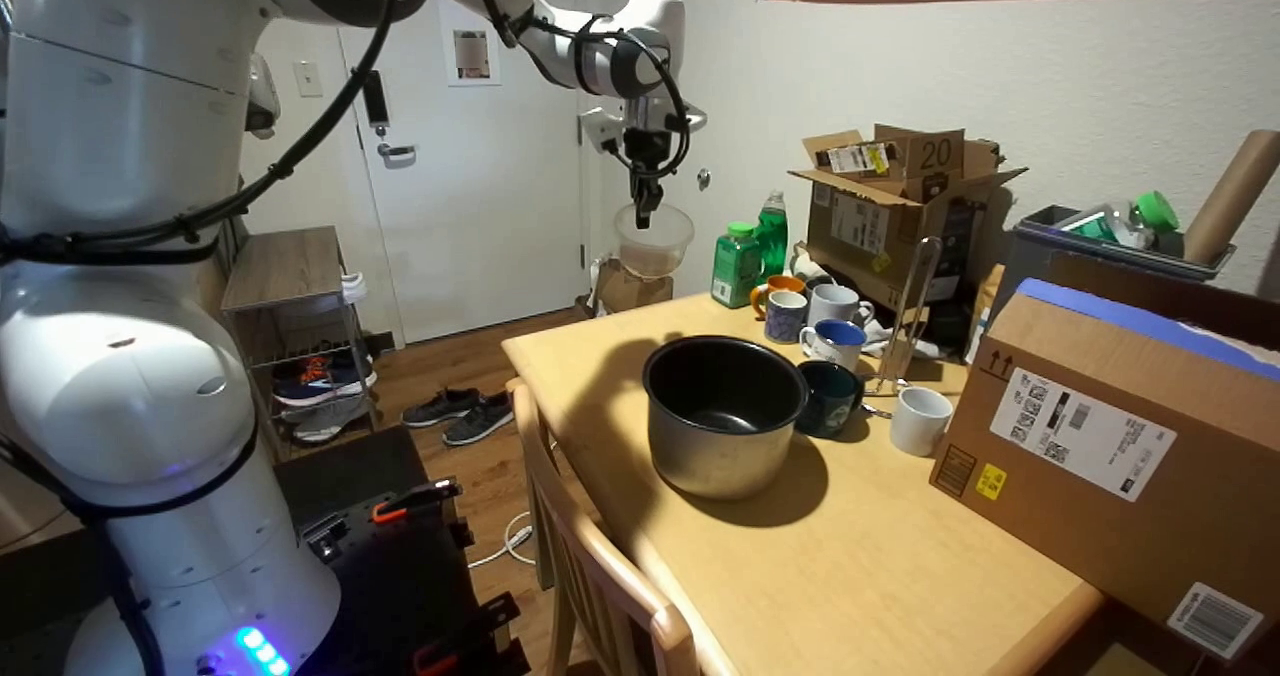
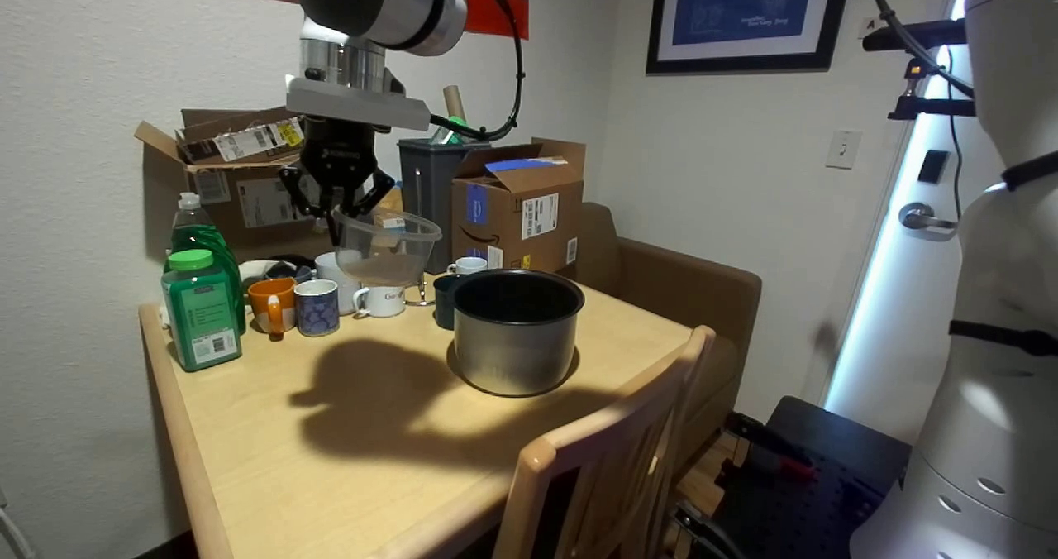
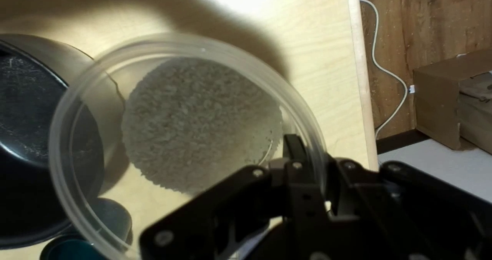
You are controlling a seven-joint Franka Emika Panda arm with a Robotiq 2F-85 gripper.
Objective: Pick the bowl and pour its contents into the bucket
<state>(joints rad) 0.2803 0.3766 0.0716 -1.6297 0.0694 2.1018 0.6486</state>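
Note:
A clear plastic bowl [image 1: 655,246] hangs in the air above the table, nearly upright. It also shows in an exterior view [image 2: 387,253]. In the wrist view the bowl [image 3: 182,44] holds white rice [image 3: 196,125]. My gripper [image 1: 646,218] is shut on the bowl's rim, one finger inside and one outside; it also shows in an exterior view [image 2: 344,222] and in the wrist view [image 3: 317,156]. The bucket, a dark grey metal pot [image 1: 720,461], stands on the table, lower than the bowl and to its side. It also shows in an exterior view [image 2: 517,356] and the wrist view [image 3: 30,133].
Several mugs [image 1: 785,316] stand beside the pot, including a dark mug [image 1: 828,401] close against it. Green bottles [image 2: 202,311] stand at a table corner. Cardboard boxes [image 1: 1090,436] and a metal stand [image 1: 912,306] are behind. A wooden chair [image 2: 612,435] is at the table edge.

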